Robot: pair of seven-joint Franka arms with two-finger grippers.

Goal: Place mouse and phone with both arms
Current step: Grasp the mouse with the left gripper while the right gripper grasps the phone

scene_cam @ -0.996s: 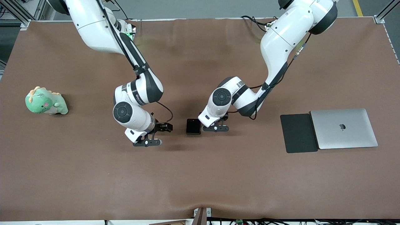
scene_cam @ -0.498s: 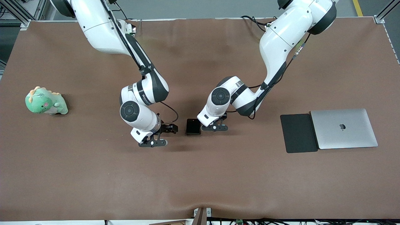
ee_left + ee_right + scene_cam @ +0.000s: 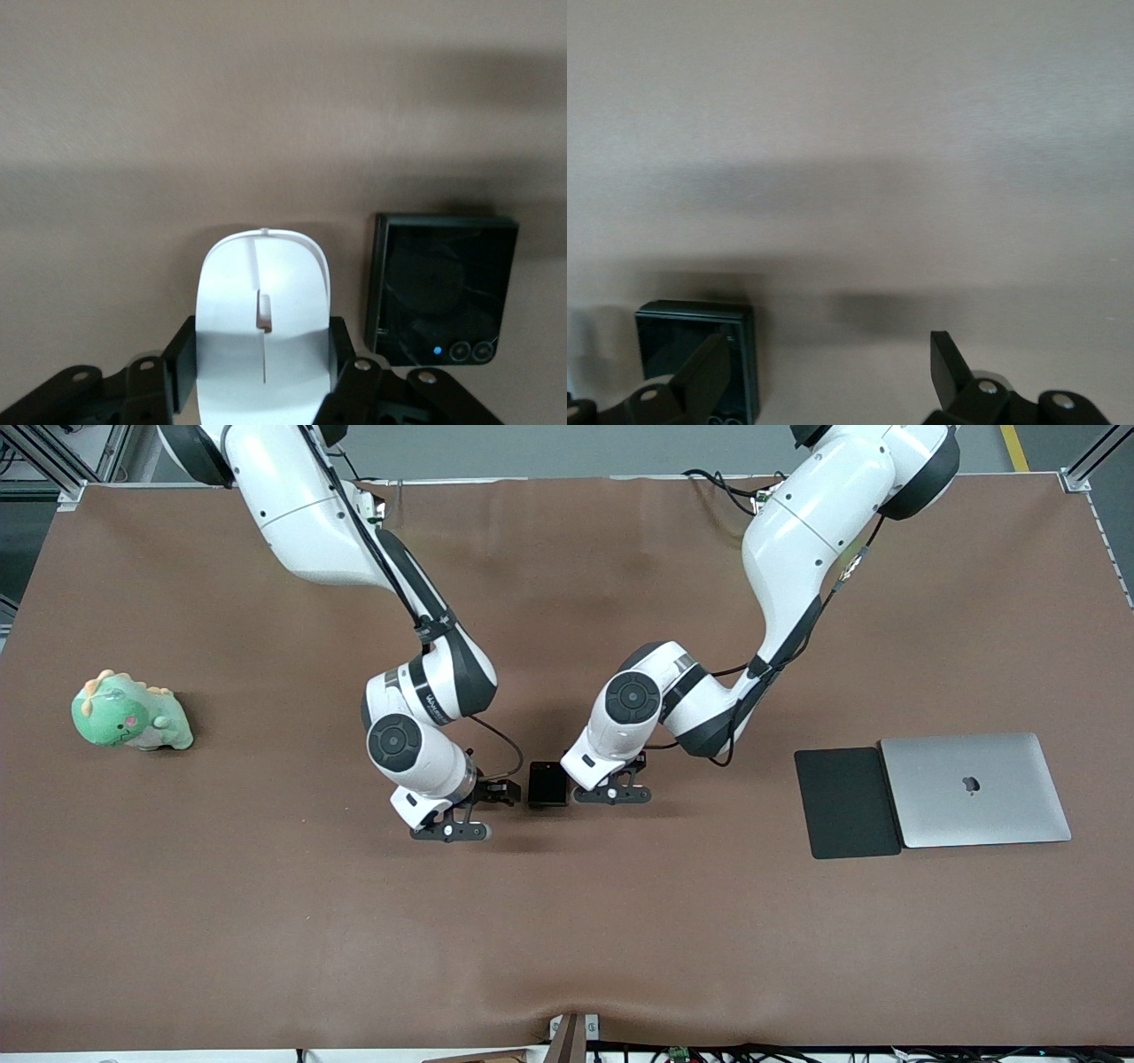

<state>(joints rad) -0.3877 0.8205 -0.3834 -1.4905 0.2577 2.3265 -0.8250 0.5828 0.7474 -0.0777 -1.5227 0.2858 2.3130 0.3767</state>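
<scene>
The white mouse [image 3: 263, 305] sits between the fingers of my left gripper [image 3: 262, 336], which is shut on its sides. In the front view this gripper [image 3: 611, 790] is low over the brown table and the hand hides the mouse. The black phone [image 3: 547, 784] lies flat right beside it, toward the right arm's end of the table, and shows next to the mouse as the phone [image 3: 441, 288]. My right gripper [image 3: 478, 811] stands open just beside the phone. In the right wrist view the right gripper [image 3: 828, 345] holds nothing, and one finger overlaps the phone [image 3: 682, 341].
A dark pad [image 3: 846, 802] and a closed silver laptop [image 3: 974, 788] lie side by side toward the left arm's end. A green plush dinosaur [image 3: 131, 713] sits at the right arm's end. The table's front edge [image 3: 567, 1036] bulges slightly.
My right arm has moved its open gripper across the table up to the phone. My left gripper has closed on the mouse and stayed almost in place.
</scene>
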